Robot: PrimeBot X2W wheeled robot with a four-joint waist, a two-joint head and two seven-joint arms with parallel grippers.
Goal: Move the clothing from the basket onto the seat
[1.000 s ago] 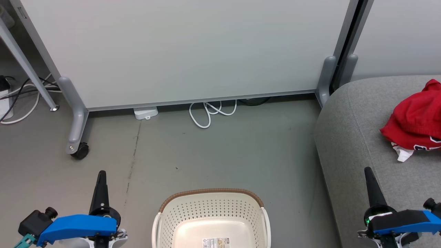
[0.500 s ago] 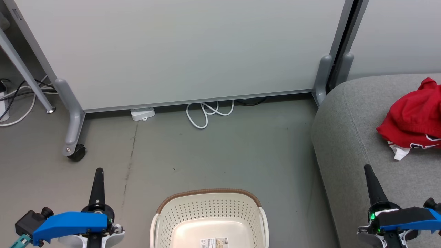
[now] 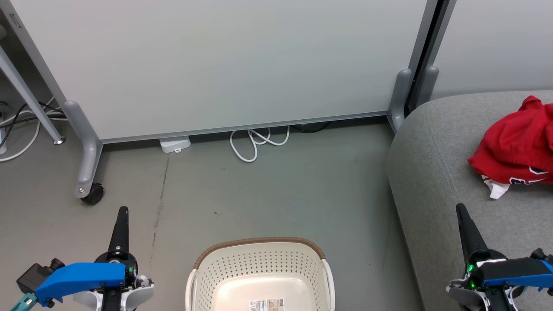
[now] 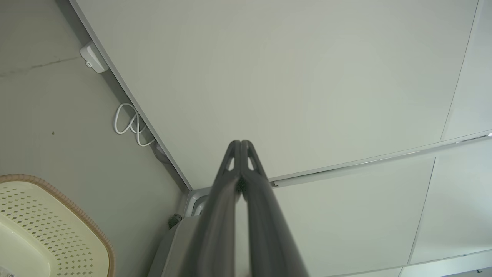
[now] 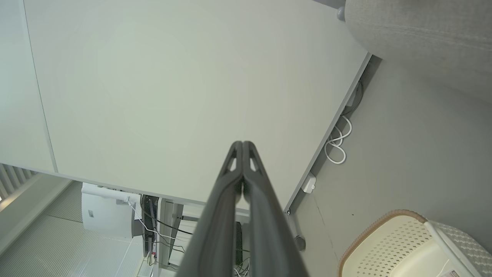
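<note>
The cream perforated basket [image 3: 259, 276] with a brown rim stands on the floor at the bottom centre, holding only a label on its bottom; it also shows as the basket [image 4: 46, 231] and the basket [image 5: 399, 246] in the wrist views. Red clothing [image 3: 516, 147] with white lining and dark lettering lies bunched on the light-grey seat [image 3: 436, 181] at the right. My left gripper [image 3: 122, 210] hovers left of the basket, shut and empty, seen as the left gripper [image 4: 240, 143]. My right gripper [image 3: 459, 207] hangs over the seat's front edge, shut and empty, seen as the right gripper [image 5: 242, 144].
A pale partition panel [image 3: 224, 65] on a castor [image 3: 91, 194] closes off the back. A white cable loop [image 3: 255, 142] and a small white box [image 3: 175, 144] lie at its foot. Bare grey floor lies between the basket and the panel.
The whole head view has shifted left and slightly up, so the camera has moved. Both grippers stay shut; basket and clothing keep their places.
</note>
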